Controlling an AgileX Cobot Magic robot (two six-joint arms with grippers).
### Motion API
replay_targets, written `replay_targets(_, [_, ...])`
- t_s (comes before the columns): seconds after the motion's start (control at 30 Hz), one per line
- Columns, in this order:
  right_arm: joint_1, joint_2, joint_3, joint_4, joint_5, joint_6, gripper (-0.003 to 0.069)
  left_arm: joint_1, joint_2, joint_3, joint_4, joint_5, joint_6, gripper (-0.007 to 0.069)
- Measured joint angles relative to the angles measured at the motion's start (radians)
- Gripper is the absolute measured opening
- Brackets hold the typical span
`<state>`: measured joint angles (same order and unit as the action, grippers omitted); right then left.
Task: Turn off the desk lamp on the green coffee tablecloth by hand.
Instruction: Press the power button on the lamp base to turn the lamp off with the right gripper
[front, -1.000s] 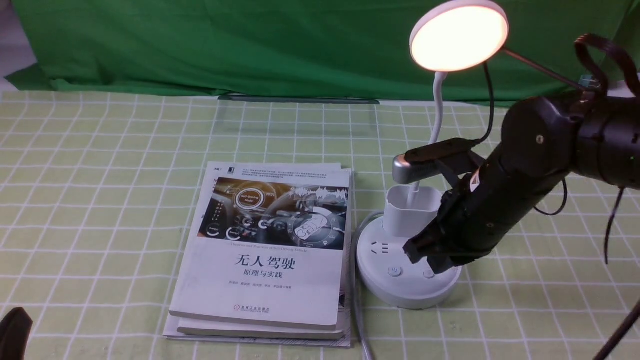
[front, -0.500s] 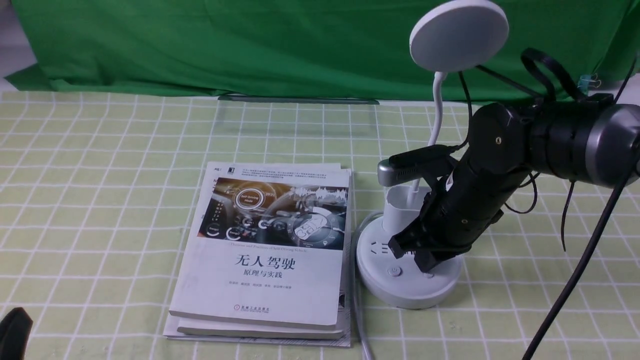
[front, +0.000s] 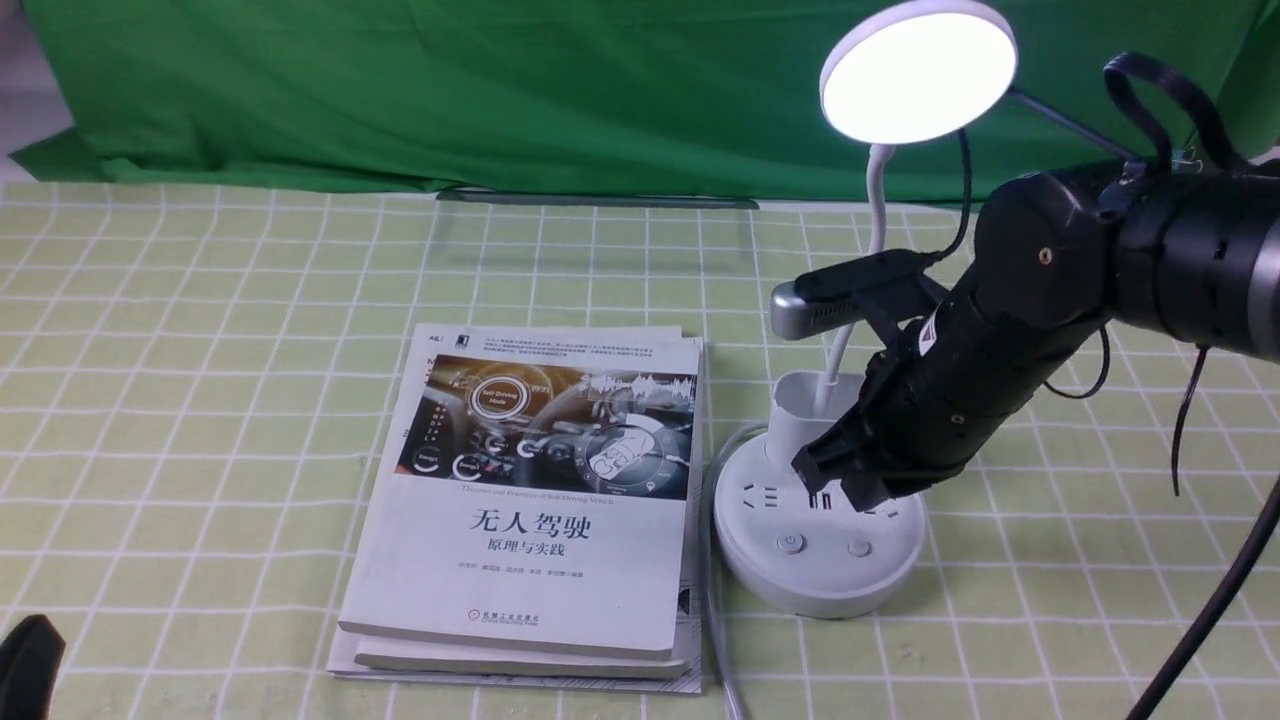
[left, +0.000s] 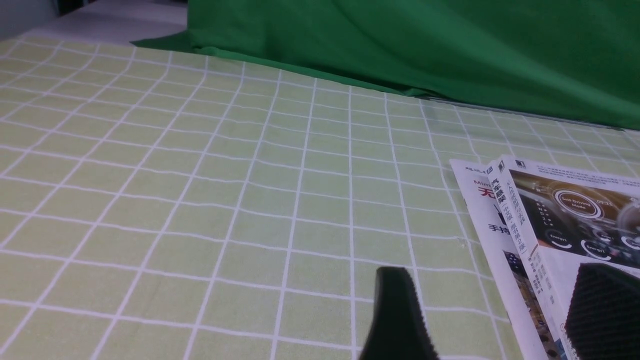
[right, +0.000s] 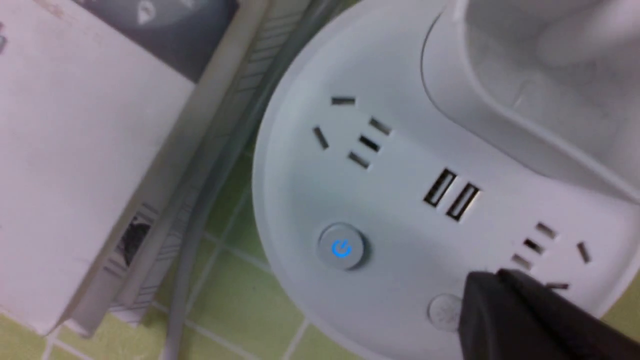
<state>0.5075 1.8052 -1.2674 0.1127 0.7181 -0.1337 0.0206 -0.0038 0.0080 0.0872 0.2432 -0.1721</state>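
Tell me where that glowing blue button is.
In the front view the power button sits right of centre, on the front of the desk lamp's round base, between the stacked books and a plain second button.

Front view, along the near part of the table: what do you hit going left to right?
left gripper → stack of books → grey cord → desk lamp. The right gripper overlaps the lamp; left out.
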Motion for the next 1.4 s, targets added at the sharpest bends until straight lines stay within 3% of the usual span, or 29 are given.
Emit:
replay_targets(0.53, [0.002,0.098,-0.012,0.0,0.022,0.021,0.0043,0.0,0.0,0.0,0.0,0.0,0.0,0.041])
replay_targets(1.03, [0.008,-0.009,0.001,-0.006,0.019,0.022,0.0043,0.0,0.0,0.0,0.001,0.0,0.0,0.041])
replay_targets(1.4, [0.025,0.103,-0.011,0.01,0.02,0.033,0.0045,0.0,0.0,0.0,0.002,0.0,0.0,0.041])
